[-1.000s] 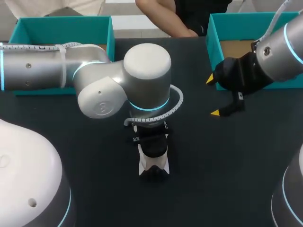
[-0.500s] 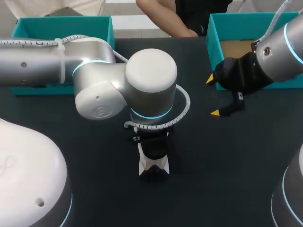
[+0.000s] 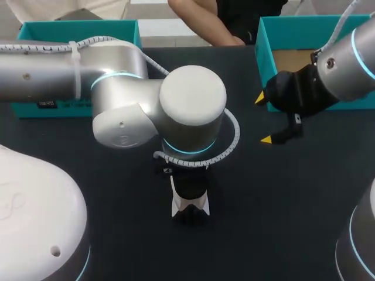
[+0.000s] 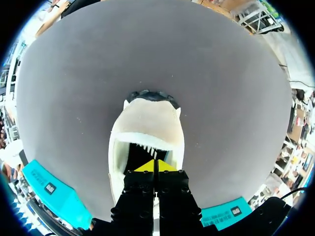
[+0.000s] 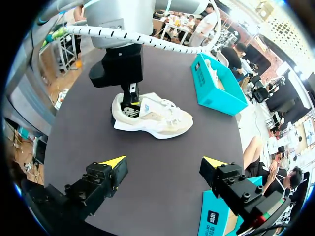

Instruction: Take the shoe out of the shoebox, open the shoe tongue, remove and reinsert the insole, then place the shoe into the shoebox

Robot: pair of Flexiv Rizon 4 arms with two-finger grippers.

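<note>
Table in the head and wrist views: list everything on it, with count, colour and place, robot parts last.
shoe: one, white and cream, on its sole mid-table
left shoebox: one, teal, far left of the table
right shoebox: one, teal, far right of the table
table: one, black, under everything
left gripper: one, black with yellow tips, shut, tips in the shoe's opening
right gripper: one, black with yellow tips, open, above bare table by the right shoebox

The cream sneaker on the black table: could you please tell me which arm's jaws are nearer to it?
Left. The left arm holds its jaws closed at the heel end of the cream sneaker; the right arm hangs apart from it, jaws open, beside a teal cardboard shoebox.
</note>
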